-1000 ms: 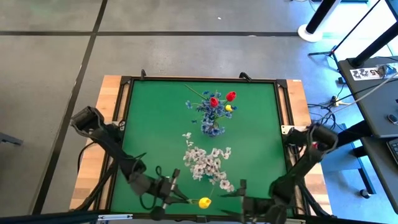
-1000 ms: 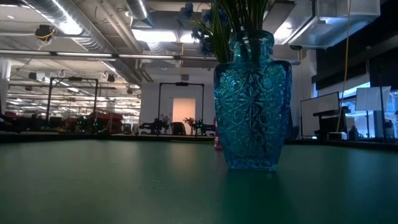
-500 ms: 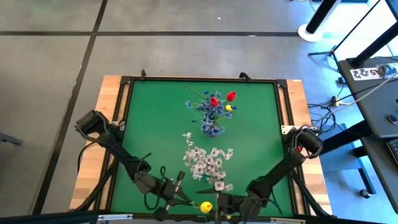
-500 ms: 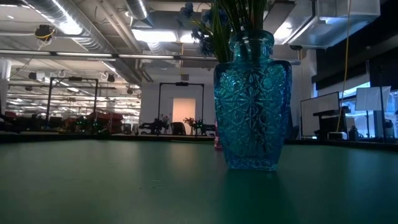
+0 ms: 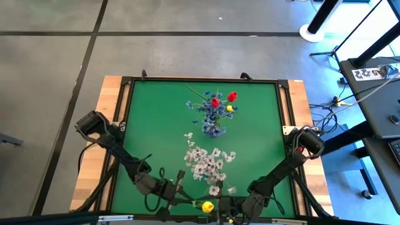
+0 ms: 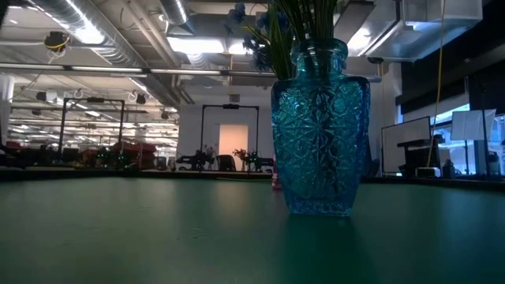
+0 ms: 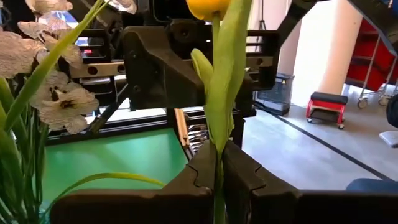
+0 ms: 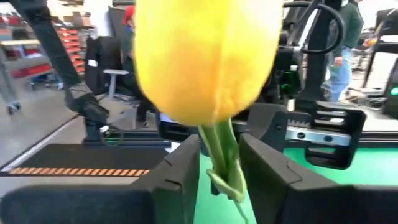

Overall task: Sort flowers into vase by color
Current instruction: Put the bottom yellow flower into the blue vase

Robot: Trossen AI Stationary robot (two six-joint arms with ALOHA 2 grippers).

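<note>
A yellow tulip (image 5: 205, 205) is held up over the near edge of the green tabletop (image 5: 156, 125), its stem clenched between the left gripper (image 7: 217, 177)'s fingers (image 7: 193, 180) while the right gripper (image 8: 219, 163)'s fingers (image 8: 180, 168) are bracketing the stem just under the bloom. Only the low view is showing the blue glass vase (image 6: 319, 126) against a dim workshop hall.

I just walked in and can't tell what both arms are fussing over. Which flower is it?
Start at the green table and go to its near edge, between the two arms. There the left fingers pinch the stem of a yellow tulip, with the right fingers on either side of that stem. The white spray beside it stands upright; the other blooms stand in the vase.
</note>
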